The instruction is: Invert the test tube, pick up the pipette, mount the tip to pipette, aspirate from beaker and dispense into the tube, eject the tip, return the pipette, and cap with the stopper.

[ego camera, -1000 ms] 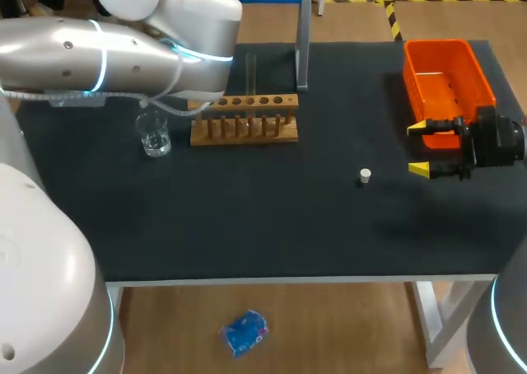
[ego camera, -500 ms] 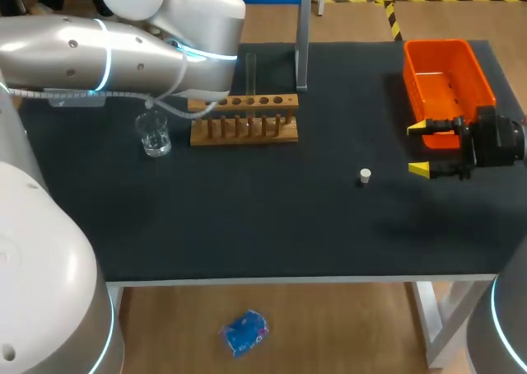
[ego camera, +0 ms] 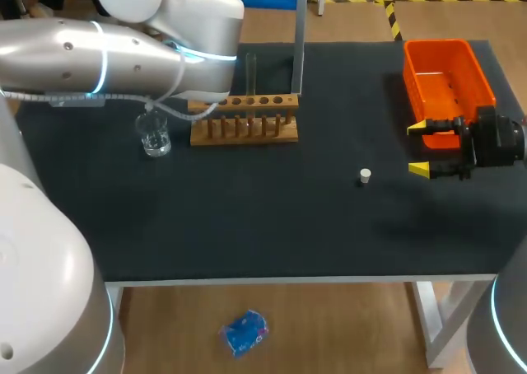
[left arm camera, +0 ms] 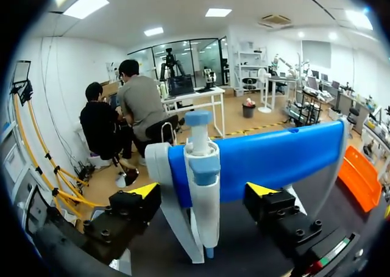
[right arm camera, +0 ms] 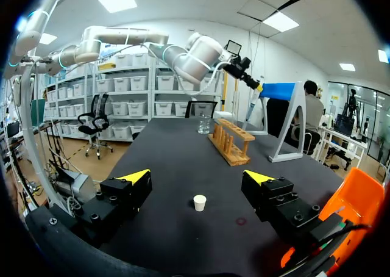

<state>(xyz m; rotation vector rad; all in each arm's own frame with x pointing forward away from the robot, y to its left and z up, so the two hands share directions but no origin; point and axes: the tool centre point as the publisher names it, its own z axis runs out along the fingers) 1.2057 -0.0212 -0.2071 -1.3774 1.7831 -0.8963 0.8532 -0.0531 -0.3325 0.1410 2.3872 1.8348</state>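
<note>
The small white stopper (ego camera: 365,175) sits on the dark worktop (ego camera: 247,217). Near it is the right hand (ego camera: 420,148), fingers apart and holding nothing. Farther back stand the glass beaker (ego camera: 153,134) and the wooden rack (ego camera: 244,119), with the test tube (ego camera: 251,71) upright in it. At the far edge the pipette (left arm camera: 203,167) hangs on its blue stand (left arm camera: 274,158). The left hand (left arm camera: 203,190) has a finger on each side of the pipette, spread wide, not gripping.

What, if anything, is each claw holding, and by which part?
Nothing is held. The left claw stands open on either side of the pipette, which hangs on its blue stand. The right claw is open, the white stopper ahead of it.
</note>
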